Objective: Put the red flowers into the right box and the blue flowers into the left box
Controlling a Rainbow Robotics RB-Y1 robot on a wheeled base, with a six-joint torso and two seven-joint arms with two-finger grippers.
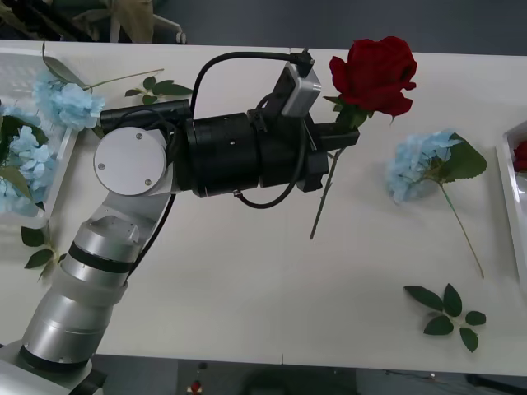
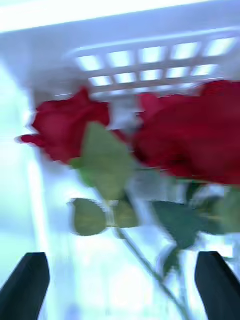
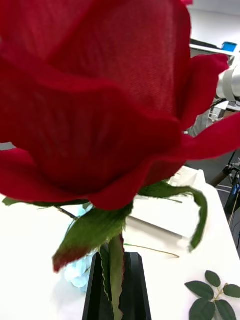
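Left claw [image 1: 344,141]: reaching across the middle of the surface [image 1: 247,280], closed around the stem of a red rose [image 1: 375,74] just under the bloom (black fingers [image 3: 120,290] pressed together on the stem in the left wrist view).
Held rose: riding above the surface toward its far edge, bloom up, stem hanging down below the claw.
Right claw [image 2: 120,285]: hovering over red roses [image 2: 150,135] lying in the right box [image 2: 150,65], fingers spread wide at both corners, gripping nothing.
Right box, front view [image 1: 512,185]: sitting at the right edge, a bit of red showing inside.
Left box [image 1: 49,177]: sitting at the left edge, holding blue flowers [image 1: 25,160], one cluster [image 1: 70,103] lying over its rim.
Loose blue flower [image 1: 424,164]: lying on the surface right of the held rose, stem pointing toward the near right corner.
Leaf sprig [image 1: 449,311]: lying near the near right corner.
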